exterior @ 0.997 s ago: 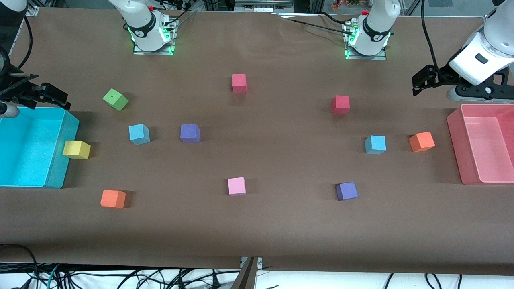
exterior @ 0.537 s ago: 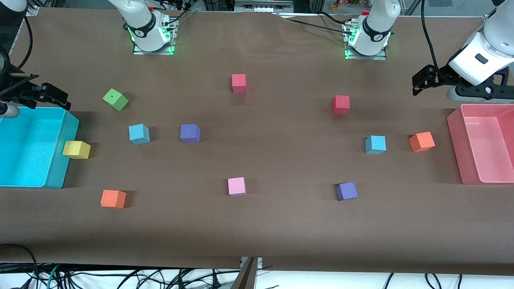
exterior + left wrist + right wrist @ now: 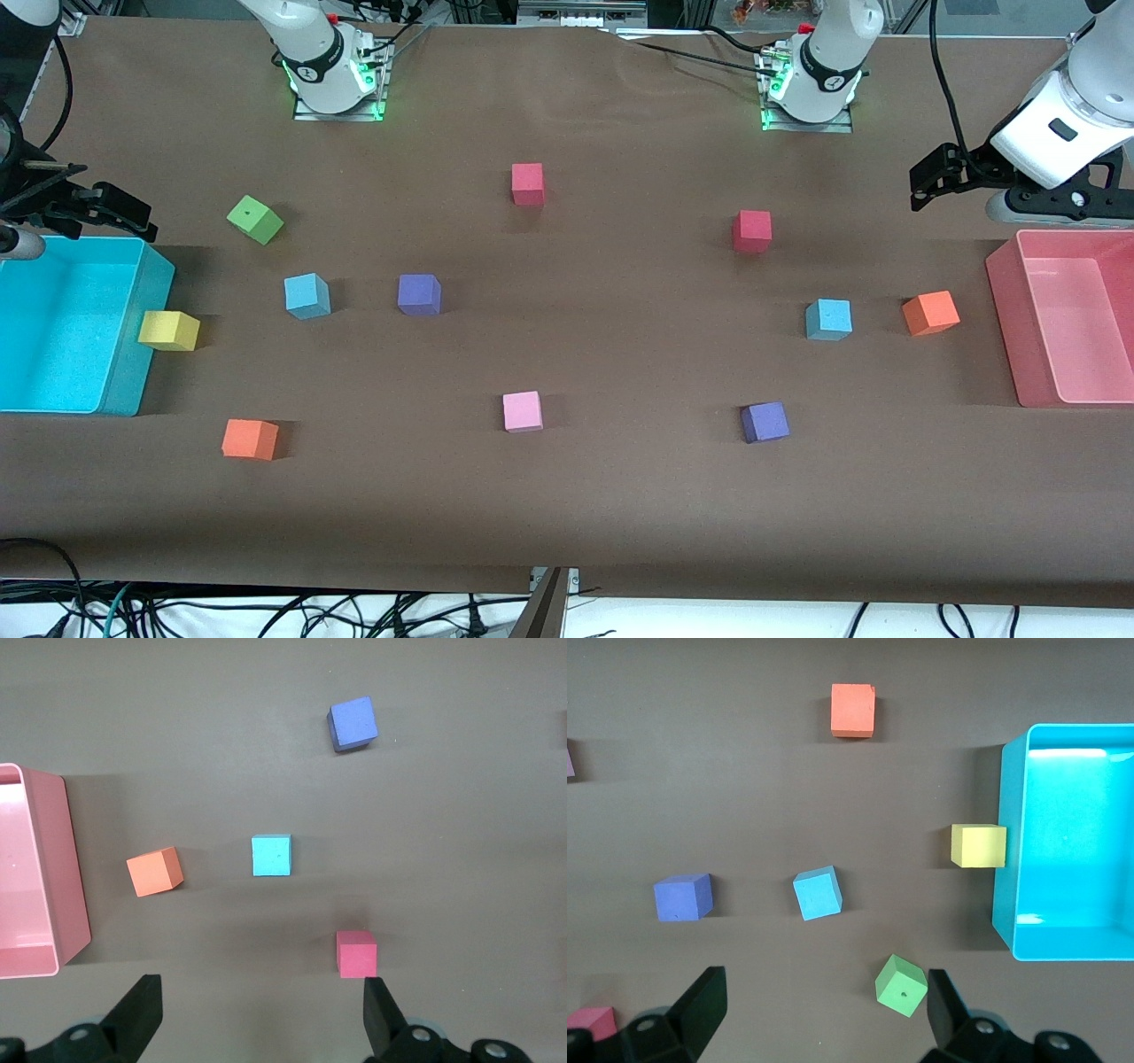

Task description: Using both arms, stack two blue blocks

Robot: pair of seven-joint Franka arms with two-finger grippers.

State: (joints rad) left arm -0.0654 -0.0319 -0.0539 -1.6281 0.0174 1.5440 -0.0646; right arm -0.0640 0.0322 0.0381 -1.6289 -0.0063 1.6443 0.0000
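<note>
While both arms wait with nothing yet grasped, the left claw (image 3: 257, 1019) is held spread above the surface (image 3: 620, 496) near the translucent pink plastic bin (image 3: 1005, 292), the right claw (image 3: 824, 1019) spread above the turquoise plastic bin (image 3: 155, 292). The two light sky-blue foam cubes lie well apart, one (image 3: 306, 295) toward the right arm's end beside a purple-indigo foam cube (image 3: 419, 294), the other (image 3: 828, 319) beside an orange foam cube (image 3: 930, 313); a neighbouring cube could be mistaken or knocked on descent. Both bins are seen empty.

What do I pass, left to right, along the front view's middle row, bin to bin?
Cyan bin → yellow cube → blue block → purple cube → second blue block → orange cube → pink bin.
</note>
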